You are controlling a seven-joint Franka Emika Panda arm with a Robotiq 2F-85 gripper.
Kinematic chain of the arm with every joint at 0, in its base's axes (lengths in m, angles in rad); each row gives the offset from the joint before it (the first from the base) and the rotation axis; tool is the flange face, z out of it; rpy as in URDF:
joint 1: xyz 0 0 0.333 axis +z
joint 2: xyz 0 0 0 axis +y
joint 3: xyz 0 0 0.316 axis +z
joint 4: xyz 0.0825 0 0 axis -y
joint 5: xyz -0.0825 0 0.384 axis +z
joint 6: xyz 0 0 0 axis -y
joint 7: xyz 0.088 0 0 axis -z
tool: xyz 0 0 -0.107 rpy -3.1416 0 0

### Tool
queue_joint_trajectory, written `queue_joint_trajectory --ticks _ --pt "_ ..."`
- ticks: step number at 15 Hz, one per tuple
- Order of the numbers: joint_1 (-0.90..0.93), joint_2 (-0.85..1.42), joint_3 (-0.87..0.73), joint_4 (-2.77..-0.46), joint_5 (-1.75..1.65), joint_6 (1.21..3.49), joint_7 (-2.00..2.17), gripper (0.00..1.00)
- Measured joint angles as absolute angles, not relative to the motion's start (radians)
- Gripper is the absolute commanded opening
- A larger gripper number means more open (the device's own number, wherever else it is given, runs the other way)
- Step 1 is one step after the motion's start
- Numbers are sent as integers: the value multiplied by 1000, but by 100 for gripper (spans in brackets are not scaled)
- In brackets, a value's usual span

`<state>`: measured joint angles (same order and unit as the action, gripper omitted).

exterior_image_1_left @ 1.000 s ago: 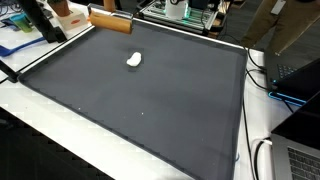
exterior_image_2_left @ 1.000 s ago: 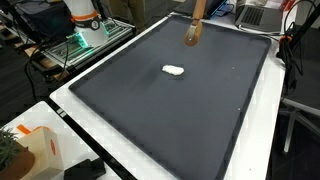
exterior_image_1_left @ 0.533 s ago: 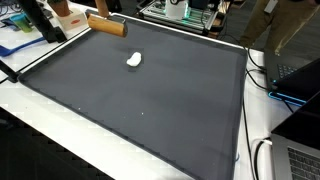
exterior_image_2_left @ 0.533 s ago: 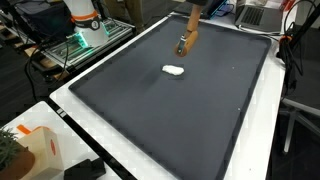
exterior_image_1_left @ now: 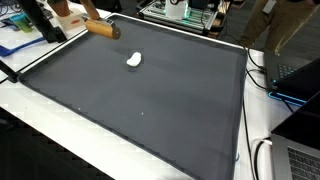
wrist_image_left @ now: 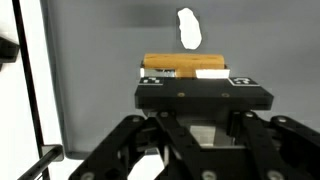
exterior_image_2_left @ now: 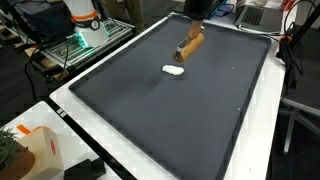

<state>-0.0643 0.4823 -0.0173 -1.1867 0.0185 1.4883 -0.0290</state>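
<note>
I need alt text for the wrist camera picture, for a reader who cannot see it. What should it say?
The black claw is shut on a tan roller, held crosswise above a dark grey mat. A small white object lies on the mat beyond the roller, and a white table edge runs down the left side.
</note>
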Motion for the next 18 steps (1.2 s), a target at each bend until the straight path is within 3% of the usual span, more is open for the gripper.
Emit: queue_joint_trajectory --ticks 1,13,14,18 --pt "-64 490 -17 -1175 20 1485 -24 22" --pt "-83 693 -43 -963 25 1324 108 22" --pt "-91 718 -46 -935 31 1306 127 47" --pt "-91 736 -46 -924 30 1309 128 47"
